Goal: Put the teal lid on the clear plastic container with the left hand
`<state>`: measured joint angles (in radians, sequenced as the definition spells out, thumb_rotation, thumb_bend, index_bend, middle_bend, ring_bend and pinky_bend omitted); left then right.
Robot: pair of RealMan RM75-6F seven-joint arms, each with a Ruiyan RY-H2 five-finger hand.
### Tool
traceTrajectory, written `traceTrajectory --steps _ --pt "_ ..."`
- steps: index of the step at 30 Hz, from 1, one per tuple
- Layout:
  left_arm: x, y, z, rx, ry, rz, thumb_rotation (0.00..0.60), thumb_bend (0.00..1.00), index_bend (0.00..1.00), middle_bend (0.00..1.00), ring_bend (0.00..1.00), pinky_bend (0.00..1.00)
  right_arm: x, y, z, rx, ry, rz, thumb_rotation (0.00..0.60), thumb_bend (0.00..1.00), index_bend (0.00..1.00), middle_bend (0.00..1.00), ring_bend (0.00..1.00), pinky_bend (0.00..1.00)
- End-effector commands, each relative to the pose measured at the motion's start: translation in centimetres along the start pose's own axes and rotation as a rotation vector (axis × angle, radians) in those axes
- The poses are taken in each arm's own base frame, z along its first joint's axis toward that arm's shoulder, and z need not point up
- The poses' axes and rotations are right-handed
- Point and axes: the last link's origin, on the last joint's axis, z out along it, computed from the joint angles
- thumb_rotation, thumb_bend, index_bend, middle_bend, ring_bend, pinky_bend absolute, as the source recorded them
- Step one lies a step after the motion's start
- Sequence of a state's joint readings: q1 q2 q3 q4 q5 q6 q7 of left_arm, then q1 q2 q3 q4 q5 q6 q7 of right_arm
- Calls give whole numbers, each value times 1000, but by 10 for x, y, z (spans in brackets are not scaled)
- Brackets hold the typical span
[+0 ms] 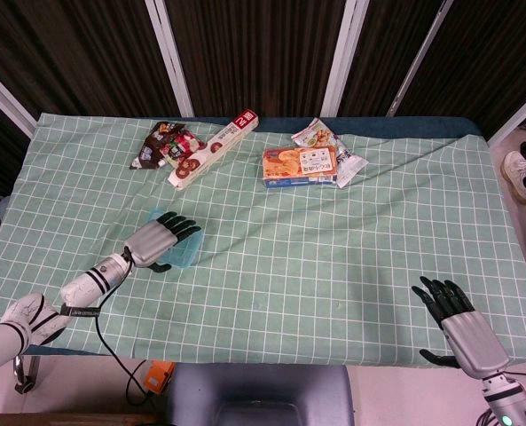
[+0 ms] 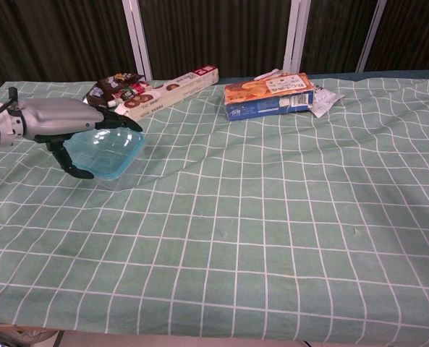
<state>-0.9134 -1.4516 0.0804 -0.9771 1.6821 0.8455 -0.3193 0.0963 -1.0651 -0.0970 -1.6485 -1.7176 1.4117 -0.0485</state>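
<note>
My left hand [image 1: 154, 241] [image 2: 68, 121] holds the teal lid [image 1: 184, 249] [image 2: 107, 152], fingers lying over its top and the thumb under its near edge. In the chest view the lid hangs tilted, its face turned toward the camera. The clear plastic container [image 2: 121, 176] shows only as a faint outline on the cloth just below the lid; in the head view the hand and lid hide it. My right hand [image 1: 460, 325] is held open at the table's near right edge, far from the lid, and is seen only in the head view.
At the back of the green checked tablecloth [image 1: 333, 257] lie a dark snack bag [image 1: 160, 145], a long wrap box [image 1: 211, 149], an orange biscuit box [image 1: 299, 165] and a white packet [image 1: 347, 164]. A cable hangs off the front edge below my left arm.
</note>
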Motion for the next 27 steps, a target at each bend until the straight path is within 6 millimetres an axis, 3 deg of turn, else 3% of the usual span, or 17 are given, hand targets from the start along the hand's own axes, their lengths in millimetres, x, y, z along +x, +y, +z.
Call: traceTrajectory --steps 1,23,27 --pt "-1 1 2 -1 -5 8 600 252 0 403 435 357 0 0 0 1 1 1 600 186 39 109 0 0" --pt "-8 11 7 8 -78 79 600 291 0 408 432 355 3 1 -2 10 5 10 600 186 39 109 0 0" --pt "-9 14 7 31 -104 -7 600 312 0 405 430 355 2 1 -2 12 2 10 600 186 39 109 0 0"
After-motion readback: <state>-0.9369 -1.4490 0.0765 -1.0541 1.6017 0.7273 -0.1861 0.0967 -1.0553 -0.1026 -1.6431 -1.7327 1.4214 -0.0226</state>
